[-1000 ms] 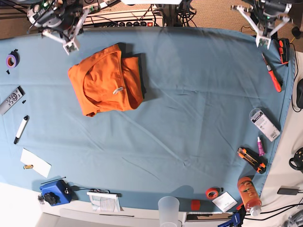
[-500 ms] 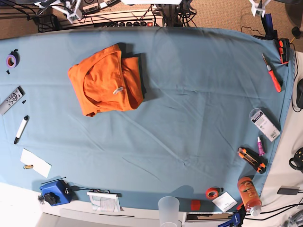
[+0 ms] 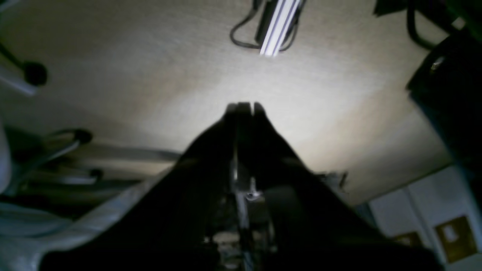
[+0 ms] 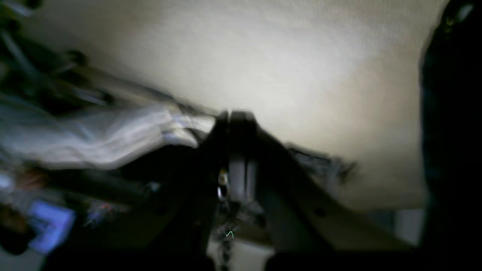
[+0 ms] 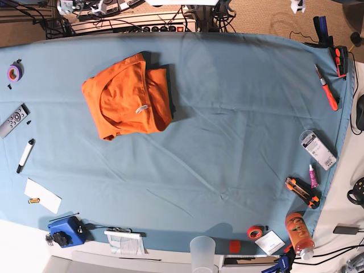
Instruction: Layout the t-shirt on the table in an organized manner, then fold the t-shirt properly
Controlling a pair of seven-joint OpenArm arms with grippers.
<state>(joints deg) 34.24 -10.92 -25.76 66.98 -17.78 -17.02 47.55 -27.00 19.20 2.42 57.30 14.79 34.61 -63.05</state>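
- From my station, both wrist views are dim and blurred; each looks out past the table at pale floor and dark, indistinct equipment, so I get no table detail from either of them.
- In the base view the arms are nearly cut off at the top edge; only small white fragments show there, and I cannot read a gripper from them.
- Left gripper (image 3: 244,107): seen in silhouette from its own camera, the two fingers meet at the tips, clenched together with nothing between them and nothing touching them.
- Right gripper (image 4: 235,114): heavily smeared, but the fingers converge to a single closed tip, clenched on nothing.
- The t-shirt (image 5: 128,98) lies on the table (image 5: 239,114) in its upper left part, folded into a compact orange bundle, with the small white neck label (image 5: 141,108) facing up near its middle. Both grippers are well apart from it.
- A dark layer shows along the bundle's right edge; I cannot tell whether it is shadow or cloth.
- Containers: a translucent plastic cup (image 5: 202,253) stands at the near edge, contents not discernible; an orange bottle (image 5: 299,233) lies on its side at the lower right corner.
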